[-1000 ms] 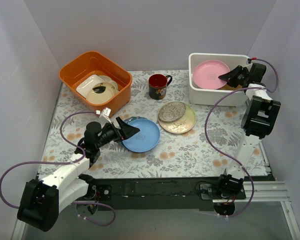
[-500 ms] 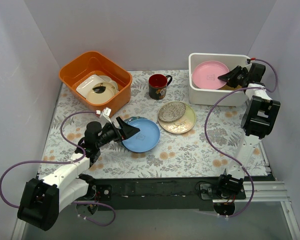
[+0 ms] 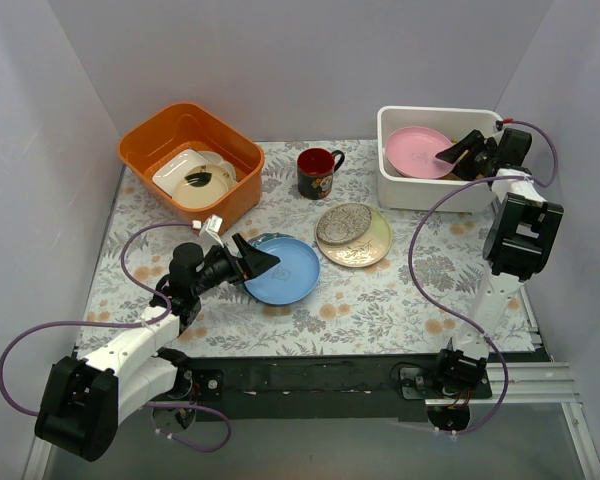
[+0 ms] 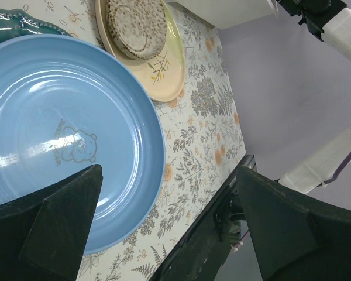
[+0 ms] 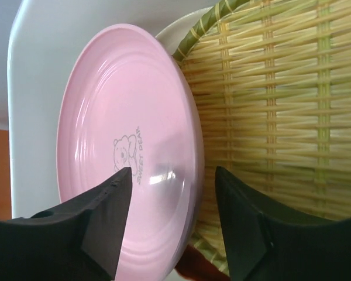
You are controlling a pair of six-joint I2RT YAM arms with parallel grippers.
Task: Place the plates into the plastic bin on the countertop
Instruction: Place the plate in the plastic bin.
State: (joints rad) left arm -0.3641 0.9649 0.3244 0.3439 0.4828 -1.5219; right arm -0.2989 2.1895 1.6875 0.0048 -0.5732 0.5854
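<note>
The pink plate (image 5: 123, 140) lies in the bin (image 3: 420, 192) over a woven plate (image 5: 269, 105); the right end effector (image 5: 172, 175) stands parted above its rim, gripping nothing. The left end effector (image 4: 168, 170) gapes well above the blue plate (image 4: 64, 129) on the counter (image 4: 207, 134).

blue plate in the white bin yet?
No, the blue plate lies on the countertop, well apart from the plastic bin.
</note>
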